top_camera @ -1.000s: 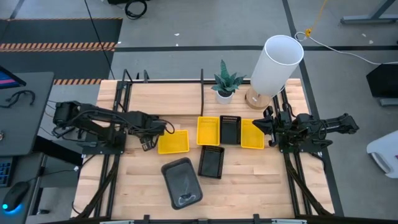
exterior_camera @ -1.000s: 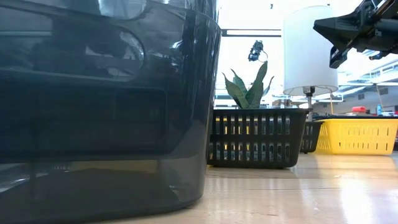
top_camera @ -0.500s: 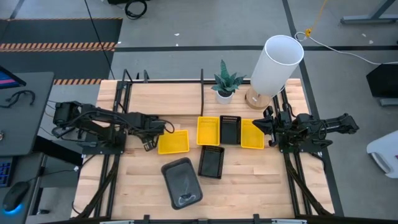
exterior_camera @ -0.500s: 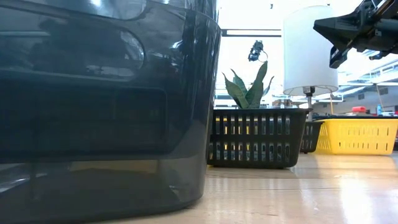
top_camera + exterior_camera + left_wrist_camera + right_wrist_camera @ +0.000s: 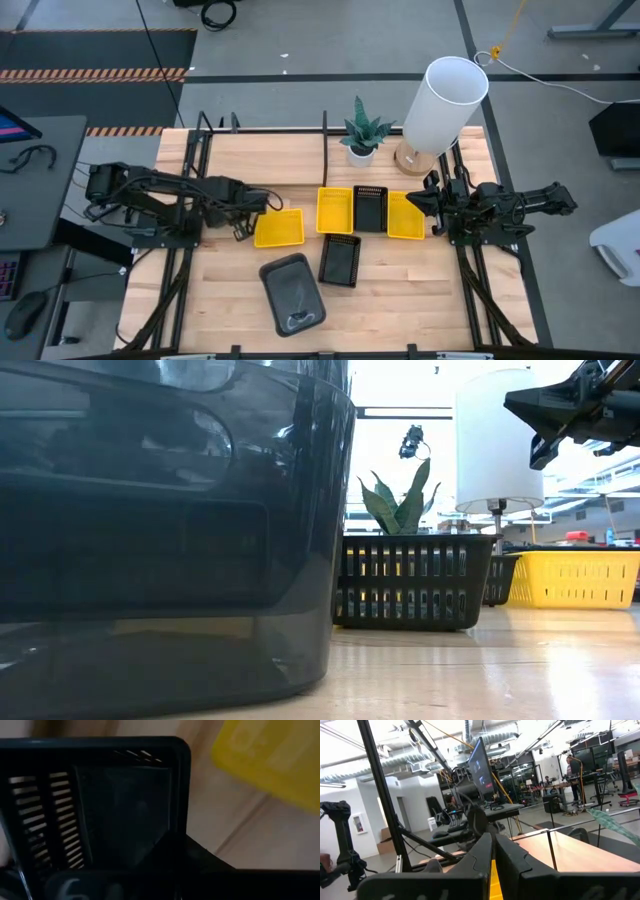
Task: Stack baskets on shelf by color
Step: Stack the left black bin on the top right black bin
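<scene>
My left gripper [image 5: 243, 220] points down at the table's left, shut on a black slatted basket [image 5: 100, 810] that lies mostly under the arm. Just right of it a yellow basket [image 5: 279, 228] sits flat. Two yellow baskets [image 5: 334, 210] [image 5: 405, 215] flank a black slatted one [image 5: 370, 208] in a row at mid-table. A second black basket [image 5: 340, 260] and a dark grey one [image 5: 292, 292] rest nearer the front. My right gripper [image 5: 418, 202] hangs shut and bare above the rightmost yellow basket. The shelf's thin black bars [image 5: 325, 150] stand farther back. My left gripper comes at the black slatted basket from above, pointing down. Its dark finger [image 5: 190, 862] reaches the basket's wall near a rounded corner [image 5: 172, 827]. The gripper's own body hides the contact, so I cannot tell the kind of hold or whether the basket is off the table.
A white cylinder lamp [image 5: 442, 105] and a potted plant [image 5: 362, 135] stand at the far edge. Black frame rails [image 5: 180, 270] [image 5: 480, 290] run along both table sides. Bare wood shows at the near right [image 5: 420, 300].
My left gripper has shut on the black slatted basket beside the leftmost yellow one. The other baskets and my right arm have kept still.
</scene>
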{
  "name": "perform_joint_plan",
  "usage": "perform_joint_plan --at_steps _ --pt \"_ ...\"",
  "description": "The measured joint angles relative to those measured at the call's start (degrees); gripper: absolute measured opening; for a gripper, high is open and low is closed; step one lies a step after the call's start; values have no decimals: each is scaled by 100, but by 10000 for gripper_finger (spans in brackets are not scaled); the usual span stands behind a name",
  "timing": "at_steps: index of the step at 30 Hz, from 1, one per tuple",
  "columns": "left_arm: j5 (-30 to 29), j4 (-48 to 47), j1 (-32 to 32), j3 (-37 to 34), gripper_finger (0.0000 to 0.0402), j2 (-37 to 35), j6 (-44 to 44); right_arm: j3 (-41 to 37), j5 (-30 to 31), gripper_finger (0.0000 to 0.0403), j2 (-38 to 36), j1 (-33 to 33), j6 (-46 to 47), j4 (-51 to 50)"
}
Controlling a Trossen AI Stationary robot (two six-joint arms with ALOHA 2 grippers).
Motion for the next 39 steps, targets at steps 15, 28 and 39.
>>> perform_joint_plan --at_steps 15,28,39 --pt "-797 2074 -1012 1993 5 0 2413 0 -2 27 0 1 0 1" --pt "21 5102 -1907 2501 4 1104 3220 0 -2 27 -2 0 0 12" --pt "1386 4604 -1897 3803 4 2601 6061 0 -2 27 -2 0 0 14"
